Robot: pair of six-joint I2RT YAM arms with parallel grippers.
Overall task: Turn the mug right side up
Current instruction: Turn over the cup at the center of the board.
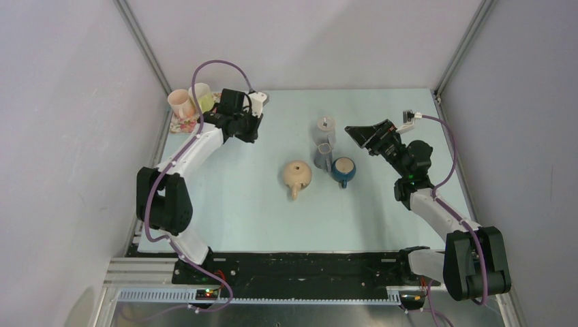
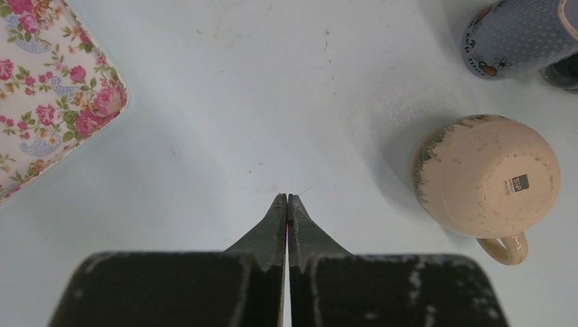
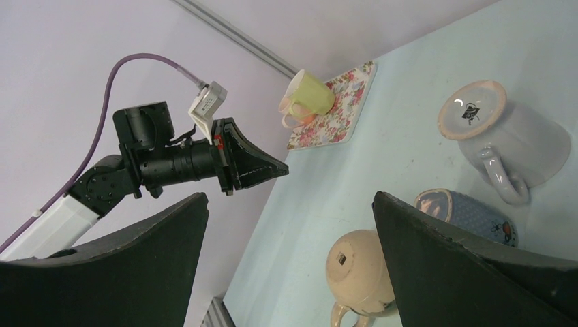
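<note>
Left gripper (image 2: 287, 204) fingers pressed together, empty. Right gripper (image 3: 290, 211) fingers wide apart, empty. Upside-down beige mug (image 2: 487, 176), mid-tabletop, base label reads "SIP".

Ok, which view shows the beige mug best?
Left wrist: the beige mug sits large and unblocked, base up, handle showing. Top external shows it small; in right wrist a finger hides part.

Robotics lab cell, plain grey walls (image 1: 300, 41), aluminium frame posts (image 1: 143, 48) — pale tabletop (image 1: 238, 204); bench-bolted robot arms (image 1: 194, 146)
</note>
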